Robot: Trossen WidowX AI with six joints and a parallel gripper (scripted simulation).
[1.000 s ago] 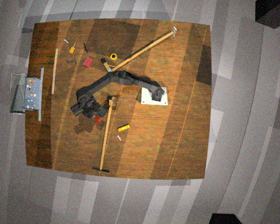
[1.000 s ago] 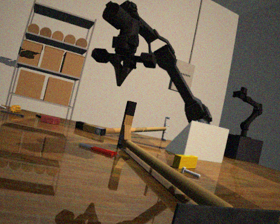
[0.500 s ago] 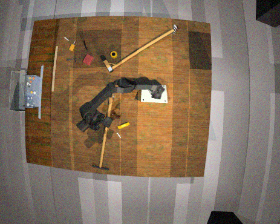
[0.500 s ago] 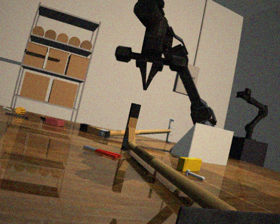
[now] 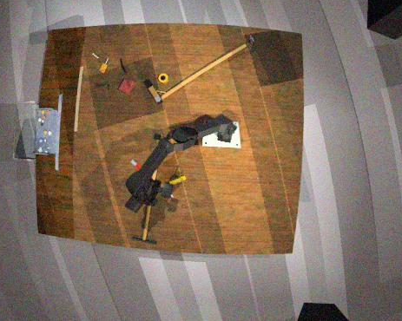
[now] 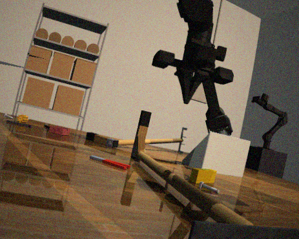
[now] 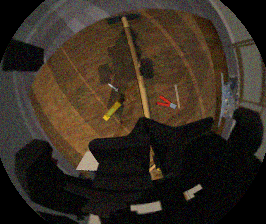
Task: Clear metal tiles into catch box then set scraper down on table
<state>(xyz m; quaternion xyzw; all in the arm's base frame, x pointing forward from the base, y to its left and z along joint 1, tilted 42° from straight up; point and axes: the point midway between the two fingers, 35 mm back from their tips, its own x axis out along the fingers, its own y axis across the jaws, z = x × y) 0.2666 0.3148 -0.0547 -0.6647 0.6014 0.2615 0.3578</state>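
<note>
The long scraper [image 5: 147, 222] [image 6: 193, 190] [image 7: 135, 70] lies on the table, with a wooden handle, a wide dark blade near the front edge and an upright black-topped post at its other end. My gripper [image 6: 186, 102] [image 7: 142, 120] is shut and empty, high above the scraper's handle; its fingertips are hidden from above in the top view. The blue-grey bench plate [image 5: 51, 147] [image 7: 224, 117] is at the table's left edge, with a raised wall. Several small orange, white and dark tiles [image 5: 45, 132] lie on it. The clear catch box [image 5: 25, 155] adjoins its outer end.
A yellow block [image 5: 177, 180] [image 6: 203, 176] [image 7: 112, 111] and a small bolt lie beside the scraper; red-handled pliers [image 5: 135, 165] [image 6: 115, 164] [image 7: 169, 103] lie on its other side. A wooden strip [image 5: 78, 99] lies before the plate. A long rake [image 5: 203, 70] and a yellow ring [image 5: 163, 78] lie further back.
</note>
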